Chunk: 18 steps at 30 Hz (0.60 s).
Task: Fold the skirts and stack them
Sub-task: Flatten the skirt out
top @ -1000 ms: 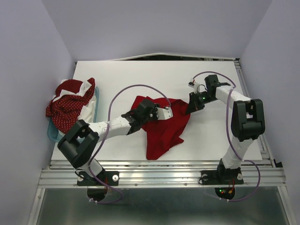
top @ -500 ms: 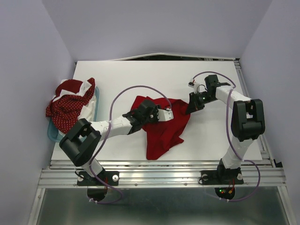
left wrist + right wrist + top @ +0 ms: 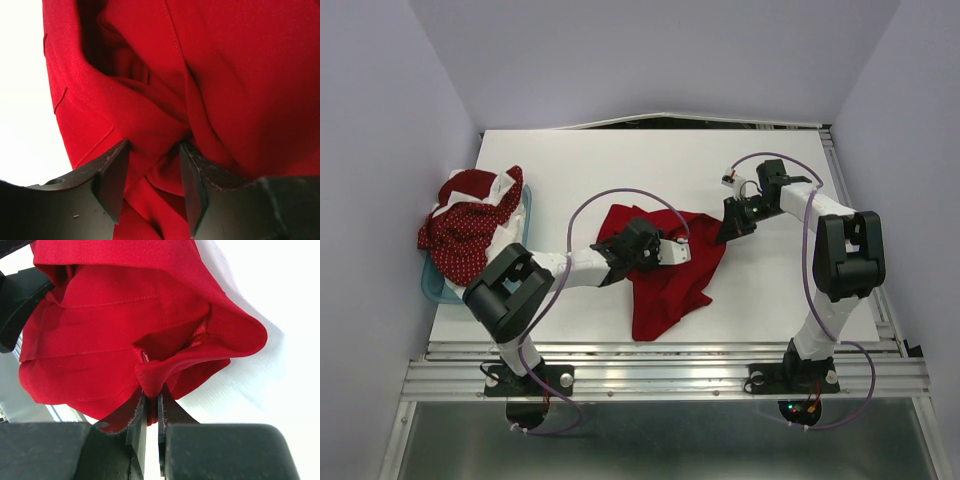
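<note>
The plain bright red skirt lies crumpled mid-table, one narrow end trailing toward the near edge. My left gripper is pressed down into its upper middle. In the left wrist view that gripper is open, its jaws a small gap apart with a bunched fold of the red skirt between them. My right gripper sits at the skirt's right upper corner. The right wrist view shows this gripper shut on a pinched edge of the red skirt, lifted slightly off the table.
At the left table edge a teal tub holds a heap of a dark red white-dotted skirt and a white skirt. Purple cables loop over both arms. A metal rail runs along the right edge.
My left arm's elbow has swung in toward the middle and its gripper has pushed slightly further onto the red skirt. The right arm and its hold look unchanged.
</note>
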Motion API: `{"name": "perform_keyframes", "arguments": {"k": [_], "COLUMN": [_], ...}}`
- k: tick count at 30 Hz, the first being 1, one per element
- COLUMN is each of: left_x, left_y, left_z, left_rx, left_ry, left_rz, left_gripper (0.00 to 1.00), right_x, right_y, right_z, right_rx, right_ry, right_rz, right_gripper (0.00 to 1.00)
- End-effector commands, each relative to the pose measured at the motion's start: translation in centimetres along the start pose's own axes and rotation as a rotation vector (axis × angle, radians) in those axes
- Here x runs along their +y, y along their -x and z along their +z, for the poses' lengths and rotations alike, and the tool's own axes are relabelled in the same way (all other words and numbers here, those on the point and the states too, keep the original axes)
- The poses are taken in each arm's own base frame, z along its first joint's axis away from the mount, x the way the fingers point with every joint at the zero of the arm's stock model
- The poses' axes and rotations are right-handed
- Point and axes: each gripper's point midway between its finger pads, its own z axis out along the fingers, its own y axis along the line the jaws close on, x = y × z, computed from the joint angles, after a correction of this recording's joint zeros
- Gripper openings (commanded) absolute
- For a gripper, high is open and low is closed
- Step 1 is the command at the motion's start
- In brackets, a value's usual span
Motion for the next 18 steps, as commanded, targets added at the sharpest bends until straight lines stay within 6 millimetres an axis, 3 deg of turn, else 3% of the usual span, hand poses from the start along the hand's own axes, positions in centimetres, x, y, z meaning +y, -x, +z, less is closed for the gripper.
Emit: {"name": "perform_keyframes", "arguments": {"k": [1,5,6,11,12,16,18], "left_x": [1.2,3.6,3.7,11.1,10.6,15.2,16.0], "left_y": [1.2,2.3,2.4,3.6,4.7,6.1,6.5], "left_z": [0.1,-1.1,-1.1,-5.2,-5.6,-8.2,-8.8], "left_rx": [-0.031,-0.062,-0.061,-0.088,-0.147,-0.205,-0.225], "left_ry": [0.044,0.092,0.091,0.221,0.163,0.209,0.196], "left_rz": [0.015,-0.040,-0.050,-0.106,-0.187,-0.285,-0.357], "left_gripper": [0.53,0.29,0.29,0.29,0.02,0.00,0.00], "right_x": [0.1,0.1,0.0,-0.2,-0.2,-0.2,0.0], "right_y": [0.6,0.9,1.0,2.7,3.5,6.4,7.9], "right_z": [-0.2,-0.5,-0.6,-2.2,-2.9,-5.2,-6.7], "right_rx": [-0.006,-0.012,-0.013,-0.056,-0.077,-0.141,-0.182], "right_ry": [0.013,-0.003,-0.010,-0.073,-0.087,-0.155,-0.196], "right_rz": [-0.021,-0.034,-0.039,-0.085,-0.095,-0.152,-0.184], "right_gripper": [0.01,0.01,0.01,0.01,0.01,0.01,0.01]}}
